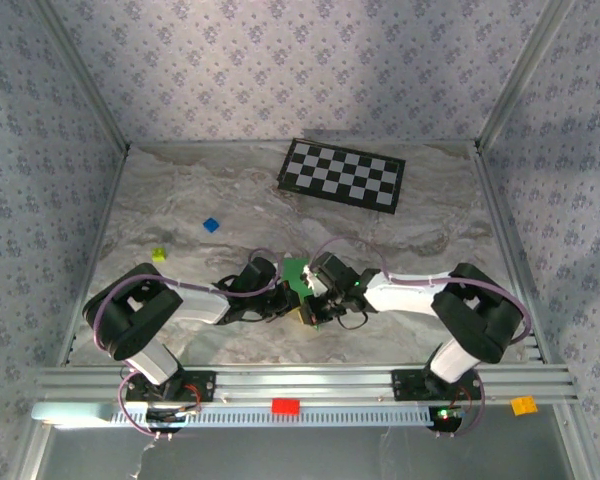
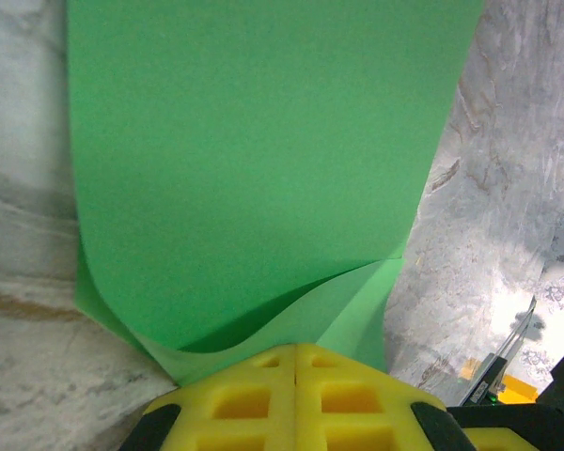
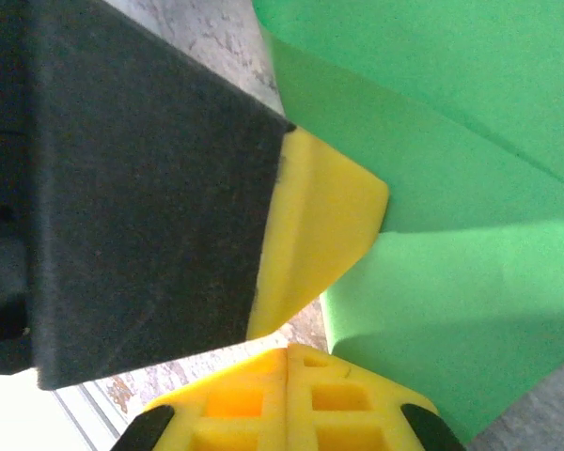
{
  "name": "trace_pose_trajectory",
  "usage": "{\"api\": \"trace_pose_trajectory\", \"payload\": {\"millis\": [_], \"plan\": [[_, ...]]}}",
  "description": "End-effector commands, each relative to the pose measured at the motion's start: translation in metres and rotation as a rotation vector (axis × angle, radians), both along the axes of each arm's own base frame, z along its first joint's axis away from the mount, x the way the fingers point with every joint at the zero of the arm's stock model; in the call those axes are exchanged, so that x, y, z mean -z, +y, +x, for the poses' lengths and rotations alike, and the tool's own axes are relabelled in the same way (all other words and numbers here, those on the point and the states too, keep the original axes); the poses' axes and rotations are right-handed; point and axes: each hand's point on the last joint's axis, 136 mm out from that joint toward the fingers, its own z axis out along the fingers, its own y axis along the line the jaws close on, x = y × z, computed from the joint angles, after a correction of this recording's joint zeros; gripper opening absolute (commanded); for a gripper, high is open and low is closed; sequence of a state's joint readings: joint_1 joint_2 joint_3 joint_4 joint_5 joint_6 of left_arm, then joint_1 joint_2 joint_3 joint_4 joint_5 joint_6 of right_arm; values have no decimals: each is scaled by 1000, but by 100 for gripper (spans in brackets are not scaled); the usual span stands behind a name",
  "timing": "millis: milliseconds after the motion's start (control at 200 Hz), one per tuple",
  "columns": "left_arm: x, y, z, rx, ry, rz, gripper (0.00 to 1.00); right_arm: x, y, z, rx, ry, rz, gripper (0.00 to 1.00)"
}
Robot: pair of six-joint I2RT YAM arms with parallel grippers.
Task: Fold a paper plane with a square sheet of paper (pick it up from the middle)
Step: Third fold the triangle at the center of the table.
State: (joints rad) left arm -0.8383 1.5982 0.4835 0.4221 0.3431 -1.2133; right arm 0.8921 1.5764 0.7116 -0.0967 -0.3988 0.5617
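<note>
The square sheet of paper (image 2: 254, 160) is bright green and partly folded, with one layer curving over another. My left gripper (image 2: 294, 346) is shut on it where the layers meet at the yellow fingertips. From above, both grippers meet at the near middle of the table, the left gripper (image 1: 283, 300) facing the right gripper (image 1: 316, 304), with a bit of the paper (image 1: 295, 272) showing between them. My right gripper (image 3: 288, 348) is shut. The paper (image 3: 451, 282) lies just past its right fingertip, and I cannot tell whether any of it is pinched. The left gripper's yellow finger (image 3: 324, 221) sits close above.
A black-and-white checkerboard (image 1: 342, 173) lies at the back of the marble table (image 1: 430, 240). A small blue block (image 1: 211, 225) and a yellow-green block (image 1: 159, 254) sit left of centre. Red (image 1: 285, 405) and orange (image 1: 523, 404) blocks rest on the front rail.
</note>
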Motion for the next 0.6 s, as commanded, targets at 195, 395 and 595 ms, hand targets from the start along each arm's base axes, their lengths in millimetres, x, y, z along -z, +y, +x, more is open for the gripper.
{"api": "trace_pose_trajectory", "payload": {"millis": [195,395,595], "plan": [[16,10,-2,-8,12,85,0,12,-17,-5,40,28,-87,6],[17,11,-2,-9,13,89,0,20,-22,-12,57,55,-79,7],[19,13,-3,-13,17,99,0,21,-25,-18,53,68,-55,7]]}}
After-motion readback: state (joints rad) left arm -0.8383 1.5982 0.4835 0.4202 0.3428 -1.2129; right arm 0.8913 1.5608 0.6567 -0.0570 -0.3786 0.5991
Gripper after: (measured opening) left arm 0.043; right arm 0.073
